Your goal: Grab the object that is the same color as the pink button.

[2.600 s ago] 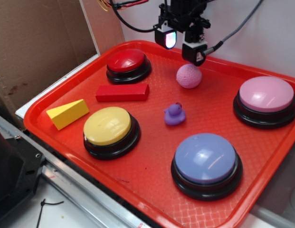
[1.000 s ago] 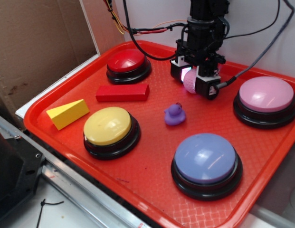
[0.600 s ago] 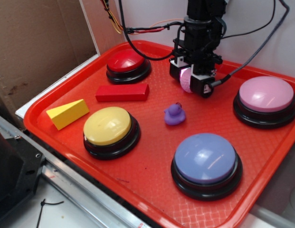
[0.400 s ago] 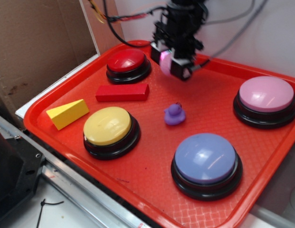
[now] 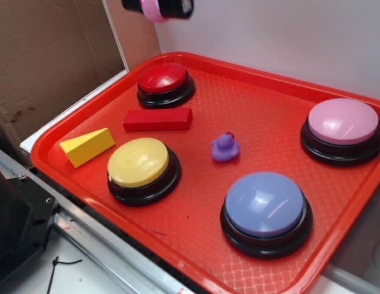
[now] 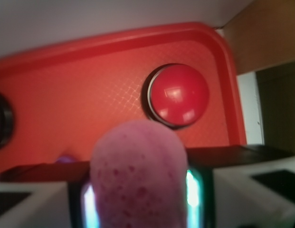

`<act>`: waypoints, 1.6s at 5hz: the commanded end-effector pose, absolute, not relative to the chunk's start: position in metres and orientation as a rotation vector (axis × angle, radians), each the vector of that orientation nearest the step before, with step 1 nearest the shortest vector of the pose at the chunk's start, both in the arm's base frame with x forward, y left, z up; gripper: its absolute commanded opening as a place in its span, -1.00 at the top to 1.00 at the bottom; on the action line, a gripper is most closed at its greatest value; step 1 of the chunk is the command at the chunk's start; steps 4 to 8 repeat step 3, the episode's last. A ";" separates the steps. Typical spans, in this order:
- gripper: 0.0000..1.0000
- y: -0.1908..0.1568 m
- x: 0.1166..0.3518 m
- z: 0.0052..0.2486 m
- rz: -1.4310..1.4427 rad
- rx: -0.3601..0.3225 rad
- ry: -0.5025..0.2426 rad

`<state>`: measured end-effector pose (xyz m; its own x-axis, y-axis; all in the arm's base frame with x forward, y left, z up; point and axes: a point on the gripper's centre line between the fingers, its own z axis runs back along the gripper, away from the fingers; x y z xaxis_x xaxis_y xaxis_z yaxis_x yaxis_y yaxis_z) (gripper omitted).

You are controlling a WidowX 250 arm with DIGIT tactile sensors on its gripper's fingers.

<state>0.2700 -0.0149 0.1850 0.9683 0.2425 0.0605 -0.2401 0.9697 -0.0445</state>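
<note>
Pincer (image 5: 158,7) w/ ball (image 6: 137,178) risen above tray (image 5: 263,86).

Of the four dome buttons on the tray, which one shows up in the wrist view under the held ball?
The red button, in the tray's corner; the yellow, pink and lavender-blue ones aren't clearly seen there. The pink ball sits in the gripper.
</note>
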 end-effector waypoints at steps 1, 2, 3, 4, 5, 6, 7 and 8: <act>1.00 -0.021 0.257 0.286 0.213 -0.049 -0.164; 1.00 -0.026 0.260 0.310 0.181 -0.012 -0.155; 1.00 -0.029 0.262 0.302 0.162 0.007 -0.142; 1.00 -0.029 0.262 0.302 0.162 0.007 -0.142; 1.00 -0.029 0.262 0.302 0.162 0.007 -0.142; 1.00 -0.029 0.262 0.302 0.162 0.007 -0.142; 1.00 -0.029 0.262 0.302 0.162 0.007 -0.142; 1.00 -0.029 0.262 0.302 0.162 0.007 -0.142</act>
